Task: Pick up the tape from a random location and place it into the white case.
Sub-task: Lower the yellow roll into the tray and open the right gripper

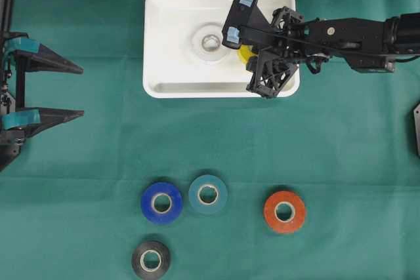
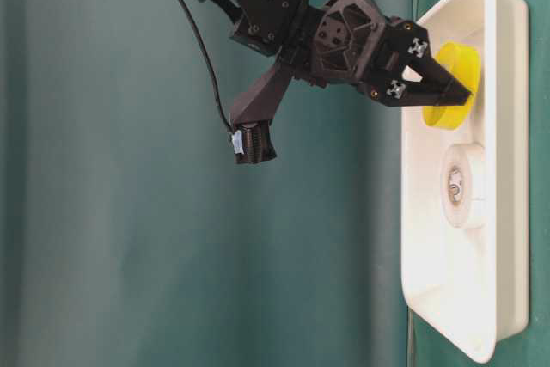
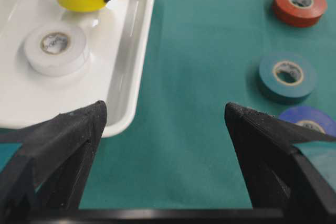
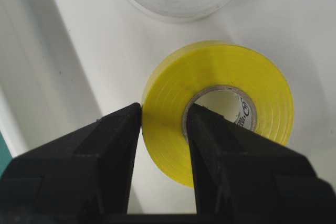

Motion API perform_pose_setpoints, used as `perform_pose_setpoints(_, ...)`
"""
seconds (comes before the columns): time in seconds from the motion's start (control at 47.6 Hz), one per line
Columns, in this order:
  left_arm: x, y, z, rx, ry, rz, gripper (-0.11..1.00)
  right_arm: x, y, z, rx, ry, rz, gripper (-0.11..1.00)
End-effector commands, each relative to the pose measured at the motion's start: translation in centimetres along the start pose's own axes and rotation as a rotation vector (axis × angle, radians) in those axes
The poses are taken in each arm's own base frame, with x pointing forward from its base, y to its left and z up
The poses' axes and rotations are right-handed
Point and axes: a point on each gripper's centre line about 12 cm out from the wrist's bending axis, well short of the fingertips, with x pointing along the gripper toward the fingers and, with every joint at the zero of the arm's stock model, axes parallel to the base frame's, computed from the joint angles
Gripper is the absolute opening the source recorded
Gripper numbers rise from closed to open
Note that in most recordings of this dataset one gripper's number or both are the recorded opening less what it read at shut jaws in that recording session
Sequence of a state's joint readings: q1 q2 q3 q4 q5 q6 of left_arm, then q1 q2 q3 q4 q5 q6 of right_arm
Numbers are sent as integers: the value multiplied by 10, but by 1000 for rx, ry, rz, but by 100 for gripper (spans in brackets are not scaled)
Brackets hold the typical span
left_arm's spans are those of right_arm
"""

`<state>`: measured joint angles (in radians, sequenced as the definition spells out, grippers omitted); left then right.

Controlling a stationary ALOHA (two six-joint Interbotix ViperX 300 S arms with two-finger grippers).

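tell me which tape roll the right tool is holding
The yellow roll, inside the white case. The right tool pinches its wall, one finger in the core. The white roll lies free beside it; the other four sit on the cloth.

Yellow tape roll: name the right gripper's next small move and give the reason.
Probably open the jaws and let go. The right gripper is shut on the wall of the yellow tape roll, which already sits inside the white case beside the white roll.
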<state>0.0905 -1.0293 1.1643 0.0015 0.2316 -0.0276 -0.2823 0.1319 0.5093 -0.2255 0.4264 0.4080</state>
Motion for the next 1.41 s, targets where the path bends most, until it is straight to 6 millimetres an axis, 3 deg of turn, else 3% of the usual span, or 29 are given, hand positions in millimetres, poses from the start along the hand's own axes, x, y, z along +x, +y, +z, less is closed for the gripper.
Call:
perform_pose_setpoints(0.0, 1, 0, 4, -2, -6, 1, 96, -6, 1, 8, 6, -33, 9, 31)
perform_pose_setpoints(0.567, 1, 0, 4, -4, -8, 1, 96, -6, 0, 5, 13, -7, -2, 32)
perform_pose_setpoints(0.735, 1, 0, 4, -4, -8, 1, 96, -9, 0, 8, 13, -15, -3, 78)
perform_pose_setpoints(0.819, 1, 0, 3, -4, -2, 1, 96, -14, -1, 9, 14, -13, -6, 91)
perform_pose_setpoints(0.967, 1, 0, 2, -4, 9, 1, 96, -32, -3, 13, 18, -26, -13, 85)
perform_pose_setpoints(1.387, 1, 0, 2, -5, 8, 1, 96, -113, -11, 28, 43, -116, -23, 86)
